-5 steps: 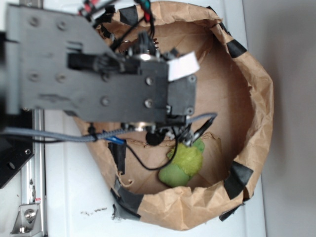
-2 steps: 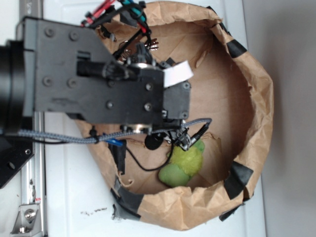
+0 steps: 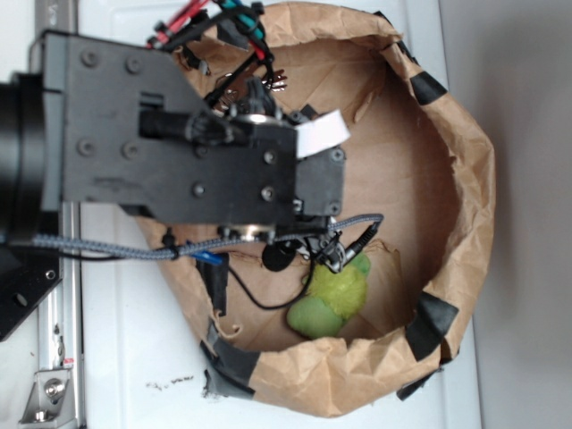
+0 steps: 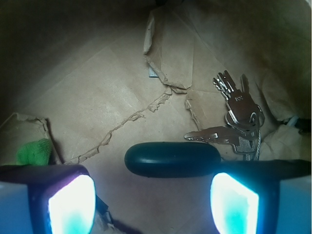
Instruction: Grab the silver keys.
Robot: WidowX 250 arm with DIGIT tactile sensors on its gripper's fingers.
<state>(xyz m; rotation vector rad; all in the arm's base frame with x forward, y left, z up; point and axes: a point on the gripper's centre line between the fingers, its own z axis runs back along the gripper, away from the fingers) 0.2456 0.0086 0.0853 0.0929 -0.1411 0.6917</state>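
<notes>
Silver keys (image 4: 237,119) just right of capsule (image 4: 171,159), in bag (image 3: 465,170)

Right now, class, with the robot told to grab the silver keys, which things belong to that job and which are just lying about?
Belongs to the job:
bunch of shiny silver metal keys
gripper

Just lying about:
dark teal oblong capsule
fuzzy yellow-green toy

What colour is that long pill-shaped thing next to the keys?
The capsule is dark teal, nearly black-green. The wrist view shows it best.
</notes>
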